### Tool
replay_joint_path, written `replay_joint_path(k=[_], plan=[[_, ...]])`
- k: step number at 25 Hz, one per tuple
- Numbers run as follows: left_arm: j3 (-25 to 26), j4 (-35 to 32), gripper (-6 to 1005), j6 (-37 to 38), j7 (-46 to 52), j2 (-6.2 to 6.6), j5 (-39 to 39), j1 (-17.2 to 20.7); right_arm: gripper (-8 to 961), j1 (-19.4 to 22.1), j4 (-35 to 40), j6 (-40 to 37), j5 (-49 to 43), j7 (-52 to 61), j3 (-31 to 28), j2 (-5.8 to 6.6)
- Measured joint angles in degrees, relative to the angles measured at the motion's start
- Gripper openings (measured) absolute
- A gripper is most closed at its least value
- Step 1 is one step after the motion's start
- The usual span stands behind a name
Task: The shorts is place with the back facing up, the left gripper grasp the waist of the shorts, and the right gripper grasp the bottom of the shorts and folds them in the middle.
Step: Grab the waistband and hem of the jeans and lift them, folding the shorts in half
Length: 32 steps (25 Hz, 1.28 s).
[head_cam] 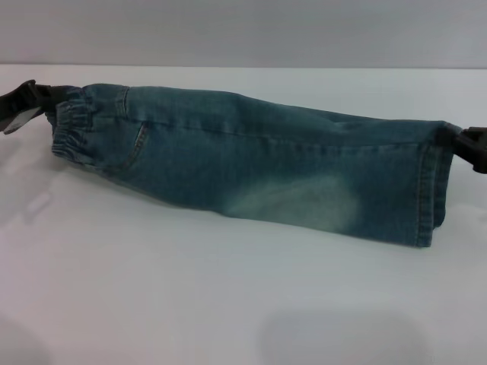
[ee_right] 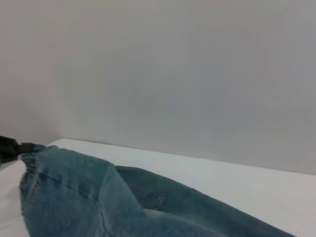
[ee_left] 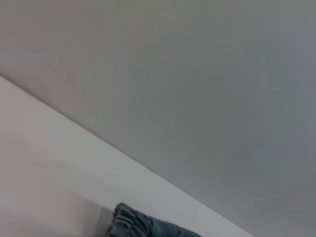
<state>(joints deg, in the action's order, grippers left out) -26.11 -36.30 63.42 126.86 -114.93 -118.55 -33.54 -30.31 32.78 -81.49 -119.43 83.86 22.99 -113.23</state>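
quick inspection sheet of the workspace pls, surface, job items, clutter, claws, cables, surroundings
surface: white table, bare where visible
job's things: denim shorts held stretched between the two claws, lower edge sagging toward the table; ruched waist at robot's left, stitched leg hem at robot's right
clutter: nothing seen
claws: left claw shut on the waist; right claw shut on the hem
cables: nothing seen
surroundings: plain grey wall behind the table

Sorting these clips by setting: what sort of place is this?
Probably a lab or test bench, not a home: a bare white table, a plain grey wall, and only the shorts, stretched between the left gripper and right gripper.
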Motion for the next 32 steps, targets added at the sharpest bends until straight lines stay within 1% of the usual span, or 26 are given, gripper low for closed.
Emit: replay_joint_path(k=[3,8,11,14,24,32], plan=[[0.00,0.00,69,-1.97,-0.15,-0.65,0.00,-0.43,-2,-0.71,-1.52,3.22,0.07,-0.52,-0.25,-0.30],[-0.01,0.00,69,-5.07,-0.36,-1.67,0.00,-1.50,-1,-2.00,-2.32,7.83,0.21,-0.54,-0.41,-1.21],[-0.15,0.00,70,-6.46,-0.86,-2.18,-0.01,-2.20,2,-2.79,-2.60,10.61,0.23,-0.54,-0.48,-1.81],[-0.17,0.09,70,-7.70,-1.17,-2.50,-0.01,-2.96,6,-3.27,-2.77,13.29,0.91,-0.54,-0.23,-2.10],[-0.66,1.41,70,-10.86,-2.47,-2.81,0.06,-5.78,17,-4.46,-3.74,17.42,3.25,-0.61,-0.07,-2.17],[-1.14,2.29,71,-12.49,-3.64,-2.84,0.10,-6.72,26,-4.73,-4.68,21.17,5.12,-0.63,0.08,-2.23]])
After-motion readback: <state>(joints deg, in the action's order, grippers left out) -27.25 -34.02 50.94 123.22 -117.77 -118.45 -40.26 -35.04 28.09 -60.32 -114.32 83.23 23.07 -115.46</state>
